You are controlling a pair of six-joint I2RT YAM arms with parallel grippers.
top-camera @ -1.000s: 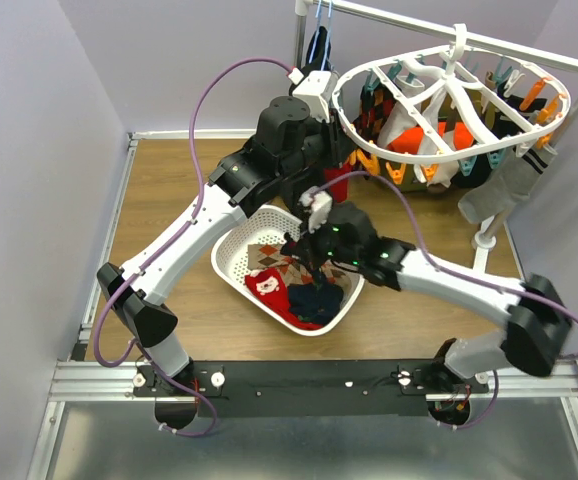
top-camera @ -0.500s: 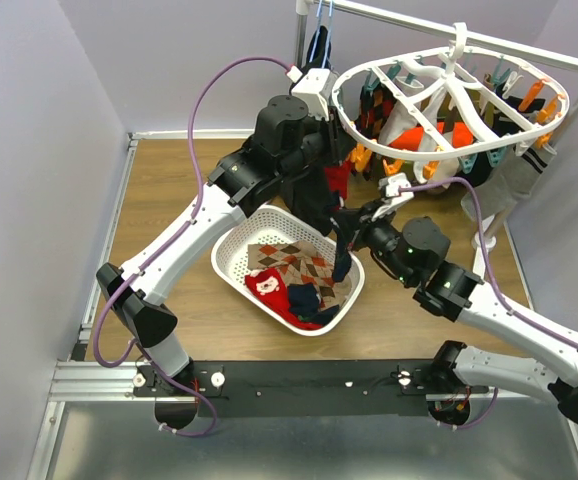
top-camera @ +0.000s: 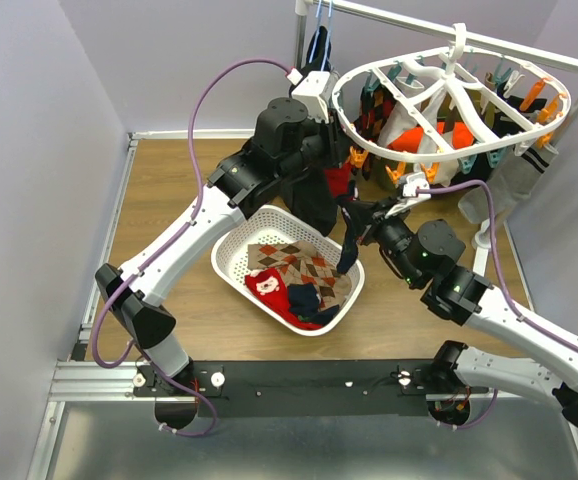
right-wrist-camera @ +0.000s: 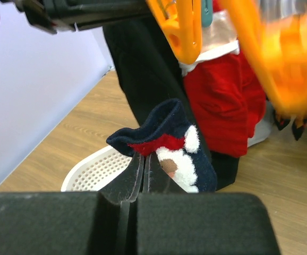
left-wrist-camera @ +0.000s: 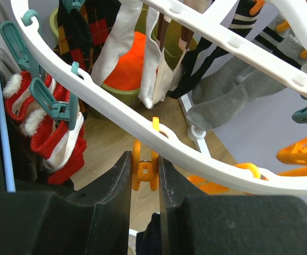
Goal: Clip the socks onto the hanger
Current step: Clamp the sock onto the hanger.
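The white oval hanger hangs from the rail at the back right with socks clipped round it. My left gripper reaches under its near rim and is shut on an orange clip, one finger on each side. My right gripper is shut on the cuff of a navy sock with a red and white figure. That sock hangs just below the squeezed clip. More socks lie in the basket: argyle, red and navy.
A white perforated basket stands on the wooden floor between the arms. A black garment on a thin blue hanger hangs behind the left gripper. A grey sock dangles at the right, next to the rail post.
My right gripper has risen out of the basket with the navy sock and swung up and right, under the hanger's near rim. The left arm has held still.
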